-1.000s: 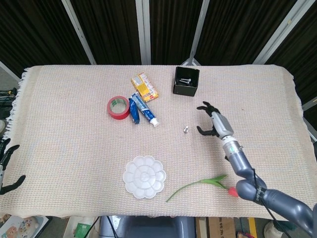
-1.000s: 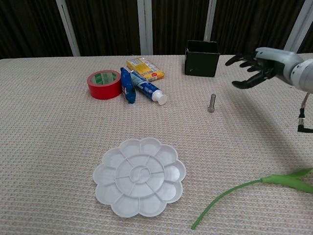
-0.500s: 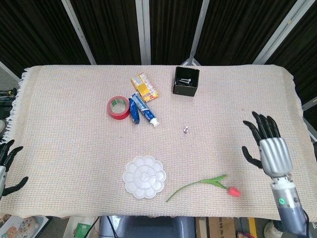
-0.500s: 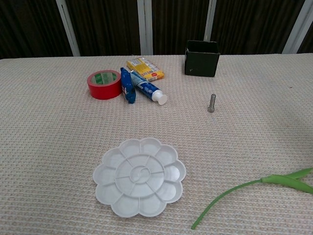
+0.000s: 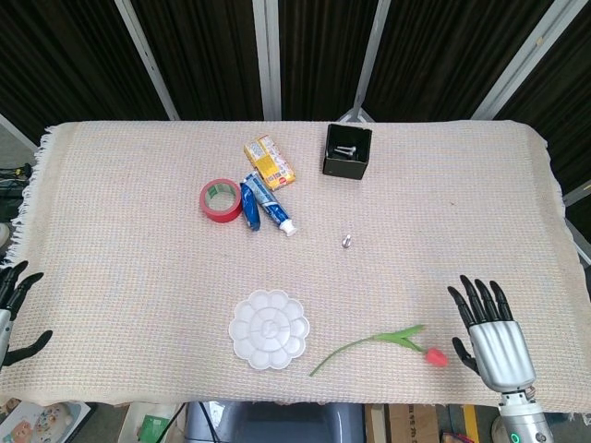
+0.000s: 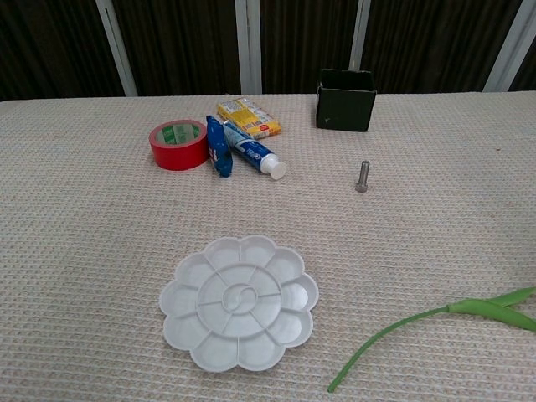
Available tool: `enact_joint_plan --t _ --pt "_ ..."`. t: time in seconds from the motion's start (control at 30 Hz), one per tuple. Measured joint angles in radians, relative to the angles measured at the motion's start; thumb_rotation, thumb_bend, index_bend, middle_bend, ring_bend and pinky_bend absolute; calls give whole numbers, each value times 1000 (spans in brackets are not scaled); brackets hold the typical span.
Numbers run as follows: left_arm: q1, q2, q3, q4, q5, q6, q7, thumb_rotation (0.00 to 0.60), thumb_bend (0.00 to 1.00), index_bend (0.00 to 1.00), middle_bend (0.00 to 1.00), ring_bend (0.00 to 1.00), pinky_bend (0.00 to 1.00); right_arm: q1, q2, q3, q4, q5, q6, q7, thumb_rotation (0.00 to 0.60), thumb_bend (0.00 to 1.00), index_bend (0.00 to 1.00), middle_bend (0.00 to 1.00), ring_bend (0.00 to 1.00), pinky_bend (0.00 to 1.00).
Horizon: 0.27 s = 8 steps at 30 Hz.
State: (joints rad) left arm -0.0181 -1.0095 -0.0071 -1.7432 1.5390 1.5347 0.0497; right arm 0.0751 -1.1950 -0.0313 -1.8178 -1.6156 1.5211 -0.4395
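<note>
Right hand (image 5: 493, 337) hovers palm-down, fingers spread, just beside the tulip (image 5: 434, 354).

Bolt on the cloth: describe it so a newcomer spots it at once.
Start at the black box near the table's far edge and come straight toward the robot. The loose bolt lies alone on the woven cloth, right of the toothpaste tube. It is the only small grey metal piece outside the box.

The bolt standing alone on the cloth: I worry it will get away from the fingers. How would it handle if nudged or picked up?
The bolt stands on end, so a nudge would probably tip it. Its round shank would then likely roll, though the woven cloth may slow it. Being small, smooth metal, it could slip from a loose pinch.
</note>
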Motion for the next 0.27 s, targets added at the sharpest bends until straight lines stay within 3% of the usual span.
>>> enact_joint_plan --t 0.27 --pt "-4 1 7 3 4 -14 15 600 236 87 0 0 0 -7 8 38 14 76 -10 3 600 287 52 5 0 0"
